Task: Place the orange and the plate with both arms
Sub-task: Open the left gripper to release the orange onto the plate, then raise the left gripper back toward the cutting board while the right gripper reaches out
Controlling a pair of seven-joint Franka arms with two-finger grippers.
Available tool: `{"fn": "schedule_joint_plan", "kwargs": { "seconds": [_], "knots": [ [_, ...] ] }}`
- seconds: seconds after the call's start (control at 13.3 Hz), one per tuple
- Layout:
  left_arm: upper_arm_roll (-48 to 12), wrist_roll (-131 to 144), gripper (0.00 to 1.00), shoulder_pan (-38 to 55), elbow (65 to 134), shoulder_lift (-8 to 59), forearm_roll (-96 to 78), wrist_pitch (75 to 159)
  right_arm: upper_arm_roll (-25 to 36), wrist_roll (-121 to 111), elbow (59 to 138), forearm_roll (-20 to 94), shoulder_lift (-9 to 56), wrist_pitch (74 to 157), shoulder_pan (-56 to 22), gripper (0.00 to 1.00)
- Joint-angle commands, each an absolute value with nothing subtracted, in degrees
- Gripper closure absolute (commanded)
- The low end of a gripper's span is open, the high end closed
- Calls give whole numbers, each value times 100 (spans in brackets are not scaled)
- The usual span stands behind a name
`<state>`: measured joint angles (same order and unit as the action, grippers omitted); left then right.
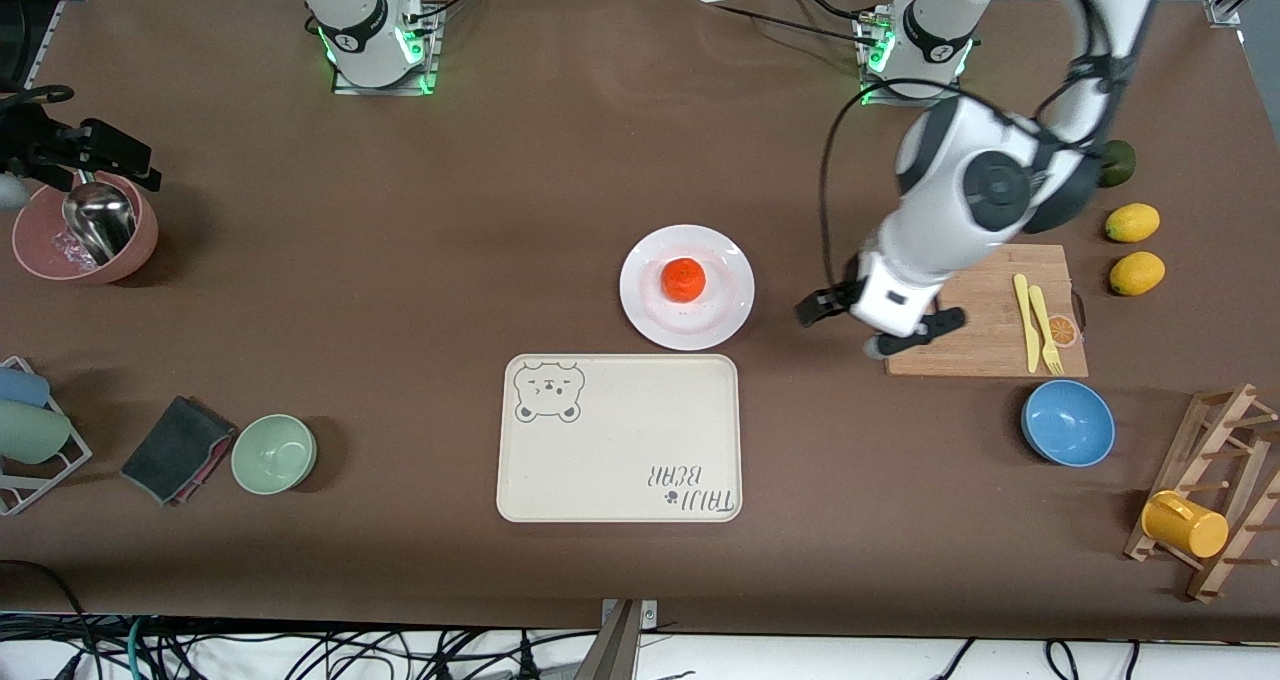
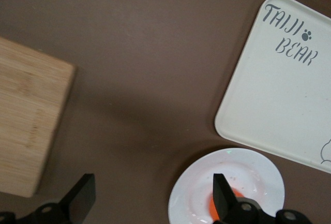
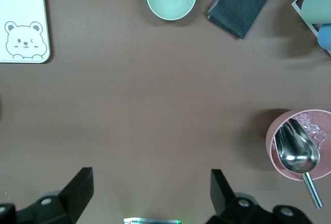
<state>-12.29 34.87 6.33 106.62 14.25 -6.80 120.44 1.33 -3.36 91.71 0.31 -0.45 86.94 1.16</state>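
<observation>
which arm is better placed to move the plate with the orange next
Left. Its open pincer hangs just beside the plate holding the orange, by the cutting board. The right pincer, also open, is over the pink bowl at the table's end.

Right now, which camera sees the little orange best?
The front view: the orange sits whole on the plate. In the left wrist view a tool finger hides most of it. The right wrist view misses it.
</observation>
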Motion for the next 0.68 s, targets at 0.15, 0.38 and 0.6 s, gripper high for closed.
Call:
{"fn": "schedule_joint_plan", "kwargs": {
  "seconds": [0.15, 0.38, 0.6],
  "knots": [
    [-1336, 2339, 0, -52, 10110, 774, 130, 10199, 149, -448, 9193, 88, -88, 8640, 9, 0],
    [-952, 1577, 0, -70, 9924, 528, 536, 10011, 193, -334, 9193, 149, 139, 8683, 35, 0],
    [-642, 1178, 0, -70, 9414, 536, 492, 9257, 71, -334, 9185, 369, 421, 8718, -209, 0]
  ]
}}
